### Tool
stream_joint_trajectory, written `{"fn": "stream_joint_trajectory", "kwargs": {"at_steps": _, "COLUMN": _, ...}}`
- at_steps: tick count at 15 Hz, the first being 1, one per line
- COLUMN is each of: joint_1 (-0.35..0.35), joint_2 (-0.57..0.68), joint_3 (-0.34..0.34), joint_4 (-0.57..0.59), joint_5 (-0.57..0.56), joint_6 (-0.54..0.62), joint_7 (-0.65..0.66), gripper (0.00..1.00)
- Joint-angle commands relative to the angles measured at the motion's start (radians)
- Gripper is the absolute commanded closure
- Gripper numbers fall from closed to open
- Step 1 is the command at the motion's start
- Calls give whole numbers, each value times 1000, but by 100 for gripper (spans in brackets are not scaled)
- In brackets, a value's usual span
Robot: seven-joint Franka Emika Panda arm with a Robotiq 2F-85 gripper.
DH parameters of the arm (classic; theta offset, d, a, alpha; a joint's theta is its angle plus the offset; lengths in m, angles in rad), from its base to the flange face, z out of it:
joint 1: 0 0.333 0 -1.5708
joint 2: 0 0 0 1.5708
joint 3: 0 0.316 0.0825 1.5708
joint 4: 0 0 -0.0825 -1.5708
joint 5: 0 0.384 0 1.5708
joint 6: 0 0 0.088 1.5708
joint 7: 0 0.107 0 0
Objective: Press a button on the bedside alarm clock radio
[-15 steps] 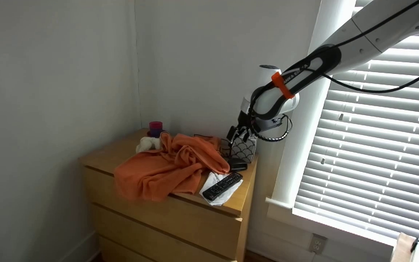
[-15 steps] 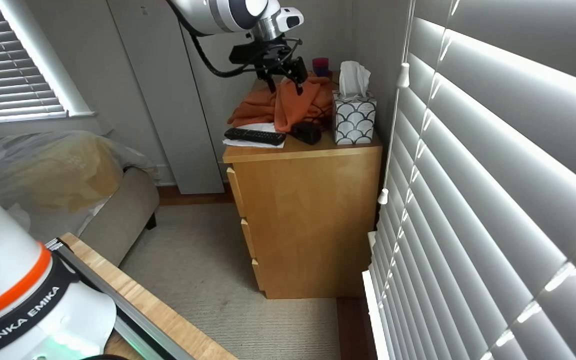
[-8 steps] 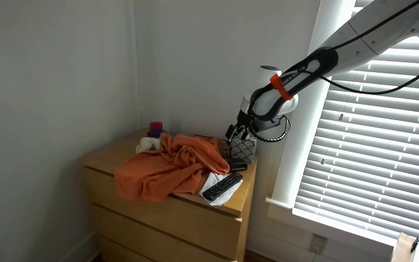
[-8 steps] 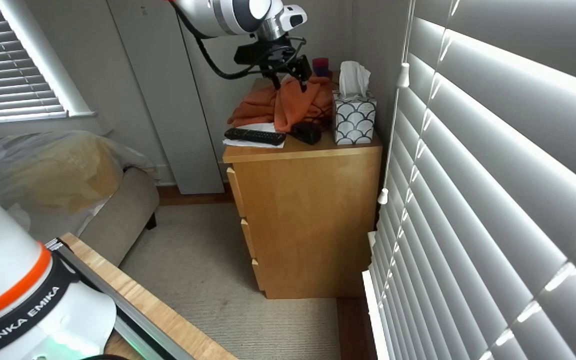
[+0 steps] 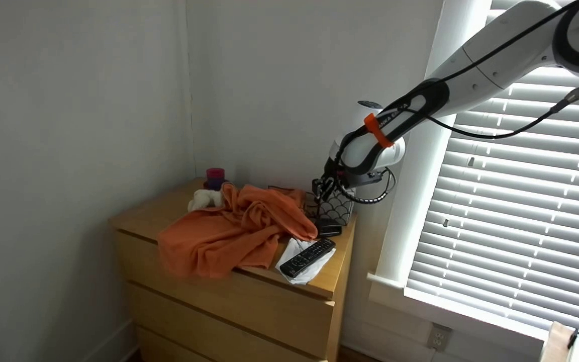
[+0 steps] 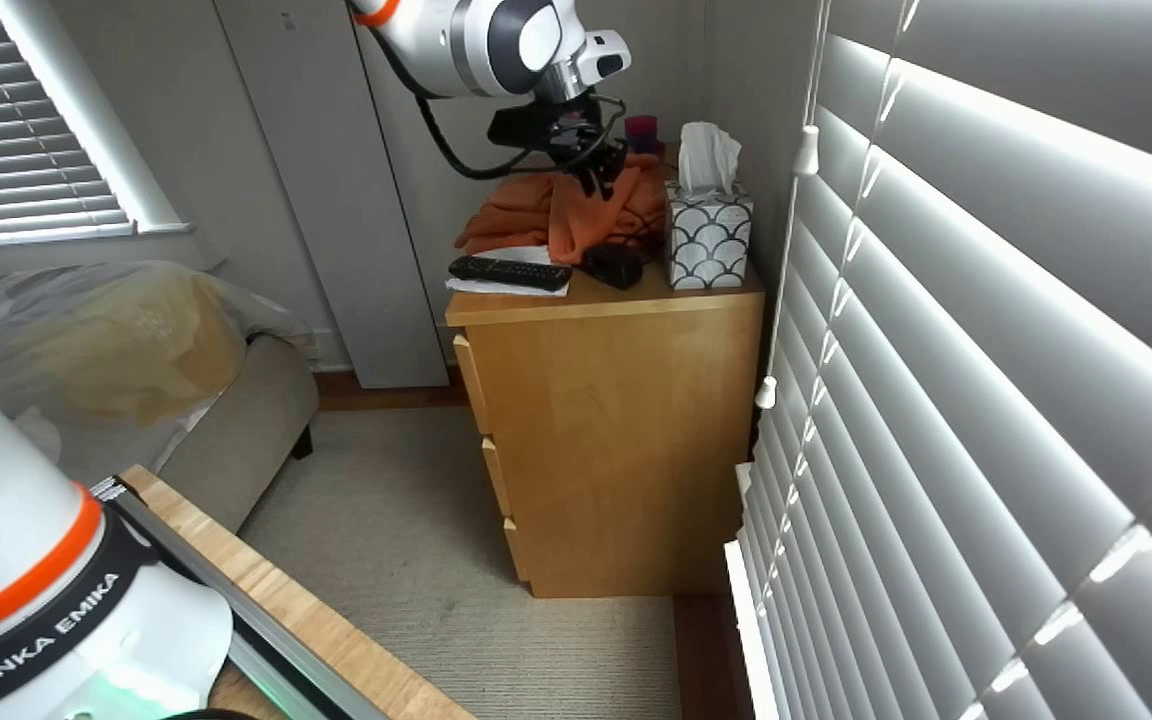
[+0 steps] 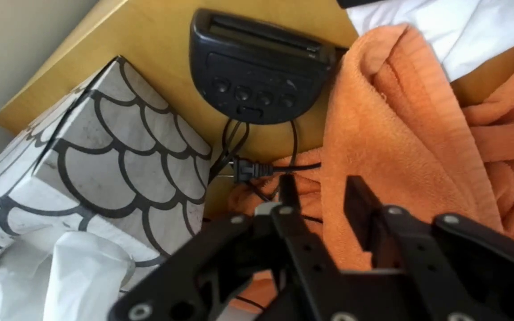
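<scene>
The black alarm clock radio (image 7: 261, 67) lies on the dresser top, ahead of my gripper (image 7: 320, 180) in the wrist view. Along its rounded edge runs a row of several small round buttons (image 7: 242, 93); its display slot is dark. It shows in both exterior views too, as a dark lump (image 5: 328, 229) beside the orange cloth (image 5: 239, 221). My gripper (image 6: 598, 192) hangs above the cloth, beyond the clock (image 6: 613, 265), touching neither as far as I can tell. Its jaws stand partly apart, with nothing held between them.
A patterned tissue box (image 7: 136, 156) stands close beside the clock. Loose cords and a plug (image 7: 252, 170) lie behind it. On white paper (image 5: 325, 259) rests a remote (image 5: 305, 257). A cup (image 5: 215, 177) stands further back. Window blinds (image 6: 936, 400) rise beside the dresser (image 6: 616, 450).
My gripper's fingers have drawn much closer together. Over the last half second the arm has come lower, and in an exterior view it has shifted right. The objects have stayed put.
</scene>
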Motion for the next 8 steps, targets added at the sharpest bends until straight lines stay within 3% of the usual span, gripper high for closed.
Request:
{"fn": "stream_joint_trajectory", "kwargs": {"at_steps": 1, "joint_1": 36, "joint_2": 43, "joint_3": -49, "joint_4": 48, "joint_5": 19, "joint_6": -58, "joint_7": 84, "gripper": 95}}
{"fn": "stream_joint_trajectory", "kwargs": {"at_steps": 2, "joint_1": 38, "joint_2": 51, "joint_3": -55, "joint_4": 58, "joint_5": 20, "joint_6": -63, "joint_7": 100, "gripper": 100}}
{"fn": "stream_joint_trajectory", "kwargs": {"at_steps": 8, "joint_1": 41, "joint_2": 93, "joint_3": -70, "joint_4": 139, "joint_5": 36, "joint_6": -186, "joint_7": 158, "gripper": 100}}
